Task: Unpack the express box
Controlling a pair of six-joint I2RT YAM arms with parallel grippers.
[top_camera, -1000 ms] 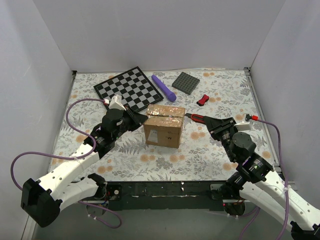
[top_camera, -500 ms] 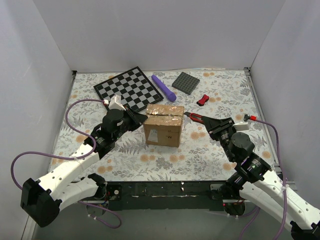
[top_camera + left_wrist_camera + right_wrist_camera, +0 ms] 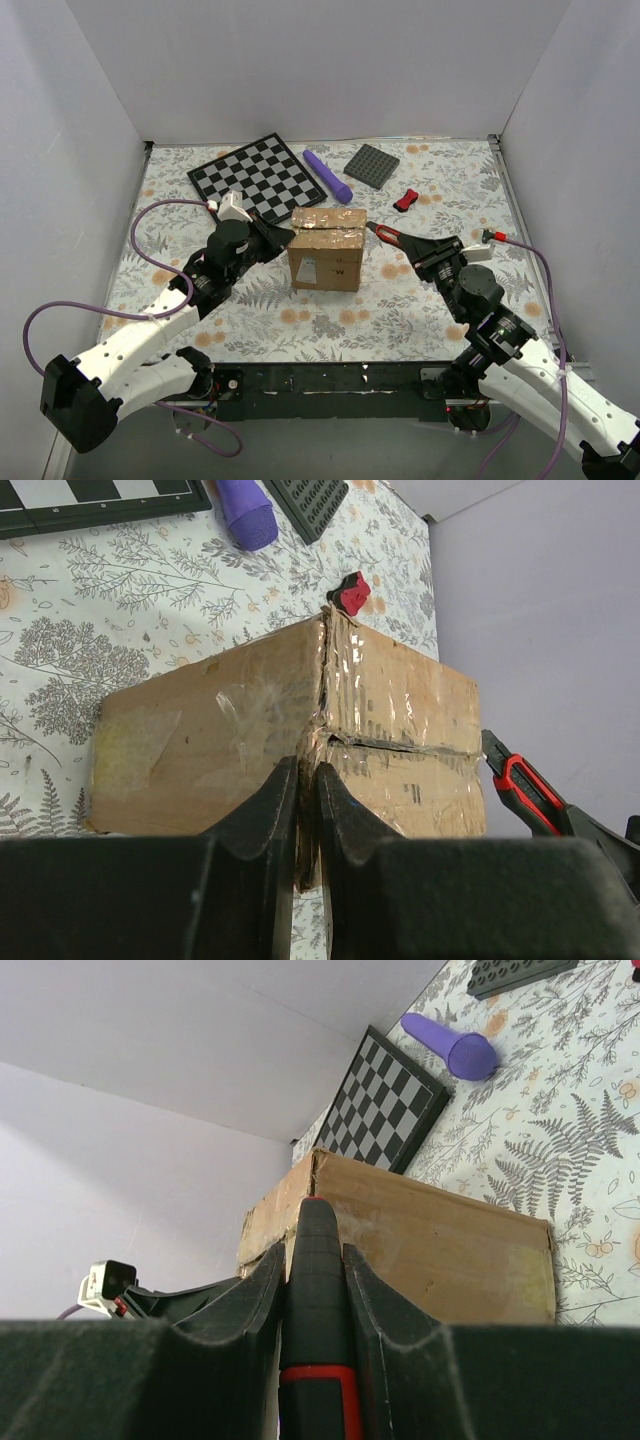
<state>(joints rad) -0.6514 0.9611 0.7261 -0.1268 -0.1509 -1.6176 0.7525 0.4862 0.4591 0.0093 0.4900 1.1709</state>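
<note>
The express box [image 3: 327, 256], a brown carton with glossy tape on its top, stands mid-table. My left gripper [image 3: 287, 236] is at its upper left edge. In the left wrist view the left gripper [image 3: 307, 775] is shut on the crumpled taped seam at the box's [image 3: 210, 730] near top edge. My right gripper [image 3: 418, 244] is shut on a black and red utility knife [image 3: 392, 235], whose tip sits just beside the box's upper right edge. In the right wrist view the knife [image 3: 318, 1260] points at the top corner of the box [image 3: 440, 1250] between the jaws of the right gripper [image 3: 315, 1252].
Behind the box lie a chessboard [image 3: 256, 177], a purple cylinder [image 3: 328, 175], a dark grey studded plate [image 3: 372, 165] and a small red and black piece [image 3: 405, 200]. White walls enclose the floral-patterned table [image 3: 440, 300] on three sides.
The right arm has edged the knife slightly left and up towards the box's top edge. The left gripper keeps its pinch and the box has barely shifted.
</note>
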